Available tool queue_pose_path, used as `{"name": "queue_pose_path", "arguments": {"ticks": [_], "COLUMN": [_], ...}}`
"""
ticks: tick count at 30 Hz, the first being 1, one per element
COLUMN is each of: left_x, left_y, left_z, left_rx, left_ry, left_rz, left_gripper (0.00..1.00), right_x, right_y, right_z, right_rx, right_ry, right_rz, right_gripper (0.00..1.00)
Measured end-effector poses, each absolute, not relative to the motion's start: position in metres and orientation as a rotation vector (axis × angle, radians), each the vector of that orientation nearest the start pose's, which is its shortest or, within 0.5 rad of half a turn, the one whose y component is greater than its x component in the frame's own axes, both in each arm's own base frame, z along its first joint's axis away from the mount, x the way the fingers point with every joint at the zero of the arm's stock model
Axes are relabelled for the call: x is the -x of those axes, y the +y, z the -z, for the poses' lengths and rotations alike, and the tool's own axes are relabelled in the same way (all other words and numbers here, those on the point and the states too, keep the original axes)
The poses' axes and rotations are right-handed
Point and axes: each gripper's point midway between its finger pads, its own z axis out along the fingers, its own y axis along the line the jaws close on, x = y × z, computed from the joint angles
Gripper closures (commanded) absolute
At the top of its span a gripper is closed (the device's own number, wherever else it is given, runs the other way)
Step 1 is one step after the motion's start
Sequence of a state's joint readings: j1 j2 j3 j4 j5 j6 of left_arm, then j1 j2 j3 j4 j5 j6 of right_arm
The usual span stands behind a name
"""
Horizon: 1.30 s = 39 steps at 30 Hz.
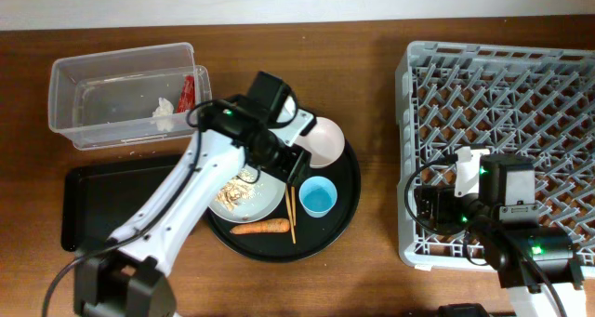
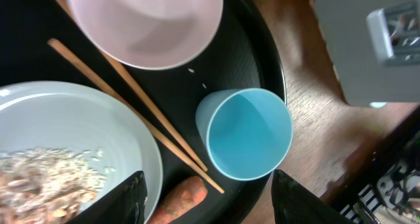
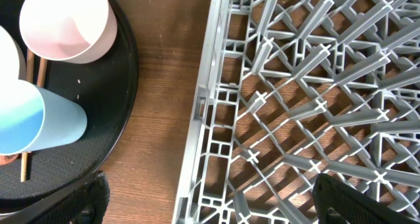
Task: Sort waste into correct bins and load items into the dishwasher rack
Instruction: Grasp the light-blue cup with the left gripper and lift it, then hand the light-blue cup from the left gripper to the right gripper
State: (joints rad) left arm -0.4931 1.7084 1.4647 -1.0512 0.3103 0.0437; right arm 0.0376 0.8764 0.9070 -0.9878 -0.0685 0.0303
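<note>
The orange carrot [image 1: 261,228] lies on the round black tray beside the grey-green plate [image 1: 263,204], which holds the beige food scraps [image 1: 236,189]. The chopsticks [image 1: 291,215], blue cup [image 1: 318,198] and white bowl [image 1: 322,140] are on the same tray. My left gripper [image 1: 289,165] is open and empty above them; in the left wrist view its jaws [image 2: 213,201] straddle the carrot [image 2: 184,196] and the chopstick tips [image 2: 131,92], next to the cup [image 2: 249,135]. The red wrapper [image 1: 189,92] and white tissue [image 1: 165,108] lie in the clear tub [image 1: 65,94]. My right gripper [image 1: 423,205] is open and empty over the rack's [image 1: 502,85] left edge.
The shallow black rectangular tray [image 1: 102,201] lies at the left, below the tub. The round black tray [image 1: 339,226] sits in the middle. Bare wood table runs between it and the rack [image 3: 315,86]. The right wrist view also shows the bowl [image 3: 65,20] and cup [image 3: 39,122].
</note>
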Motion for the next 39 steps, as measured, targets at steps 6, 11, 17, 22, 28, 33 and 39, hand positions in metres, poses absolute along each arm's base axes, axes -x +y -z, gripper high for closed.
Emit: {"name": "queue_pose_path", "arguments": {"ticks": [6, 11, 17, 22, 28, 33, 39], "left_x": [-0.289, -0.280, -0.279, -0.280, -0.342, -0.356, -0.328], "left_y": [-0.233, -0.237, -0.238, -0.227, -0.232, -0.244, -0.278], "left_z": [-0.096, -0.066, -0.058, -0.071, -0.140, -0.205, -0.229], "left_rx": [-0.881, -0.911, -0.917, -0.880, -0.701, -0.619, -0.725], "left_ry": [2.939, 3.027, 3.047, 3.093, 2.823, 2.461, 2.345], "left_rz": [0.485, 0.452, 0.437, 0.451, 1.012, 1.615, 1.847], "left_gripper": [0.44, 0.78, 1.00, 1.00, 1.00, 1.00, 1.00], "right_x": [-0.235, -0.235, -0.233, -0.233, -0.255, -0.281, -0.266], "right_y": [0.021, 0.021, 0.020, 0.006, -0.016, 0.081, 0.137], "right_z": [-0.183, -0.183, -0.182, -0.181, -0.193, -0.223, -0.262], "right_rx": [0.038, 0.038, 0.037, -0.058, -0.284, 0.252, 0.586], "right_ry": [2.529, 2.529, 2.536, 2.539, 2.433, 2.256, 1.972], "right_rz": [-0.113, -0.113, -0.113, -0.024, -0.007, -0.672, -1.145], "right_gripper": [0.02, 0.02, 0.02, 0.02, 0.02, 0.02, 0.02]}}
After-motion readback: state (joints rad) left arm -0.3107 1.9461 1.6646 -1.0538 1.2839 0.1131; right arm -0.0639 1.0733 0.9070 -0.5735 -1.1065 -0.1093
